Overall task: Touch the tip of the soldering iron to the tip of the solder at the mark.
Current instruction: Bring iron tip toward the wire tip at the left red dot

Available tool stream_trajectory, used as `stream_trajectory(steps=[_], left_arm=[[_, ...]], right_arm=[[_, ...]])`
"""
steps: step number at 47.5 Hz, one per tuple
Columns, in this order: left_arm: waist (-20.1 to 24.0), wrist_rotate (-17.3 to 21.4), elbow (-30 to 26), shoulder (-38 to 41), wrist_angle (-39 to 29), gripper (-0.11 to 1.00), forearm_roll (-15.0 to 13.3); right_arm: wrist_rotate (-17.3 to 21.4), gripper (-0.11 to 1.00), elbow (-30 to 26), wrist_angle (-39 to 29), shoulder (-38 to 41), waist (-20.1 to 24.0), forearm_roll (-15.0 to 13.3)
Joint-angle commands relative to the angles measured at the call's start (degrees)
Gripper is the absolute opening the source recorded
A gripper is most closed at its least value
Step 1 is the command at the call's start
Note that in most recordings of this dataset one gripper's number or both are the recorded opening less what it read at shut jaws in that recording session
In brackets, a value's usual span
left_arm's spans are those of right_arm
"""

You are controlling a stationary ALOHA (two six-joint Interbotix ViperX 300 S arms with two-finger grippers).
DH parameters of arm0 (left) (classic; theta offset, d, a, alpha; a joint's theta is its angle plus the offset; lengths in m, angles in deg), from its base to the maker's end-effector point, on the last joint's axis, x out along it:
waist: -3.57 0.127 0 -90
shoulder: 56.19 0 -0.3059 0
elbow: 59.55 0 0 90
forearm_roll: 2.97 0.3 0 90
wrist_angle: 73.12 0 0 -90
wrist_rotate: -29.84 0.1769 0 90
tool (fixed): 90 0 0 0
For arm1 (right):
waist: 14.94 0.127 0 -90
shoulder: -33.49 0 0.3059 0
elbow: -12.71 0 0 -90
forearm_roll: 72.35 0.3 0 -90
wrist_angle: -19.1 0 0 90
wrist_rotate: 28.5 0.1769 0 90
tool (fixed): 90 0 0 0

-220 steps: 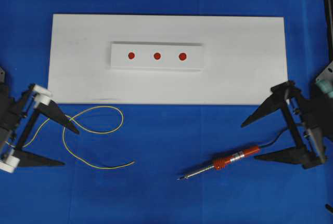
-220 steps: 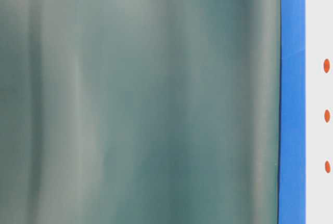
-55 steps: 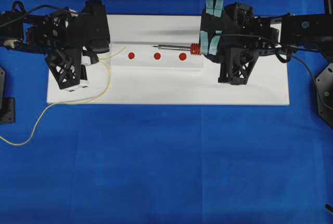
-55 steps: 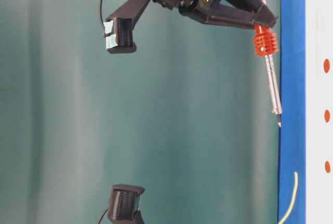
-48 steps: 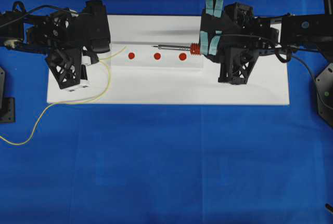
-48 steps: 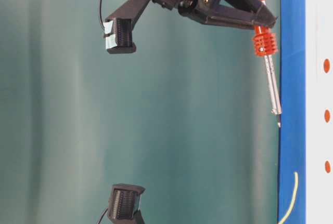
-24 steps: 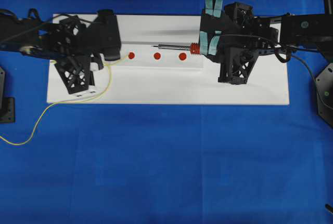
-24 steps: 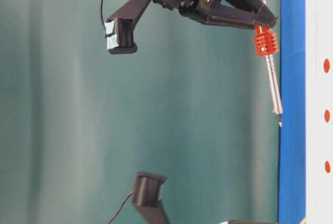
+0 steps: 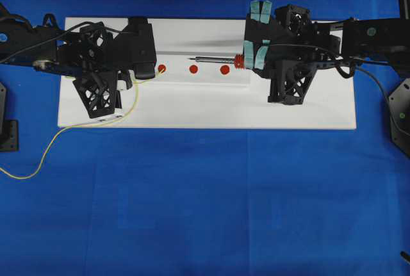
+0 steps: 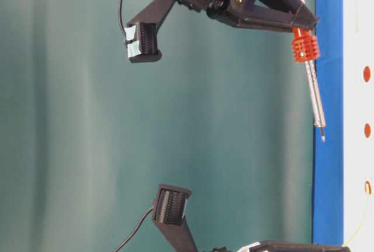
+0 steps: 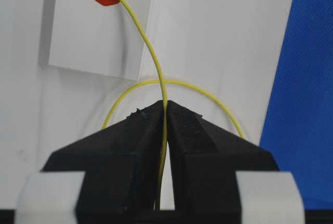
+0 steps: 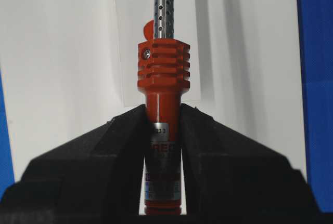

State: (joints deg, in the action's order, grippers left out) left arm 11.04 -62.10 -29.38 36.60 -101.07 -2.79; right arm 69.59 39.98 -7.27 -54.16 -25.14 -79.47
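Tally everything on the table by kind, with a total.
Red marks: 3
White board: 1
Raised white strip: 1
Soldering iron: 1
Solder: 1
Grippers: 2, left and right
Total: 9

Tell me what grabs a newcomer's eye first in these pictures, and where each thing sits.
Three red dots in a row on the raised white strip at the middle of the white board. From the right, the red-orange soldering iron with its thin silver shaft points along that row, clamped in the right gripper. On the left, the thin yellow solder wire runs from the left gripper's shut jaws up to the leftmost dot.
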Motion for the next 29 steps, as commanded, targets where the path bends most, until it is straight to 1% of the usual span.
stream_trajectory(steps=[1,14,29], left_arm=[[-0.1,-0.1,-0.9,-0.5,0.1,0.02,0.1],[-0.2,-0.2,-0.9,-0.5,0.1,0.02,0.0],[-0.1,-0.2,-0.8,-0.5,0.1,0.02,0.1]], right_arm=[[-0.1,0.06,-1.2,0.4,-0.4,-0.2,-0.2],[-0.2,0.06,-3.1,0.2,1.9,0.0,-0.2],[-0.4,0.06,-7.8,0.3,7.4,0.7,-0.2]])
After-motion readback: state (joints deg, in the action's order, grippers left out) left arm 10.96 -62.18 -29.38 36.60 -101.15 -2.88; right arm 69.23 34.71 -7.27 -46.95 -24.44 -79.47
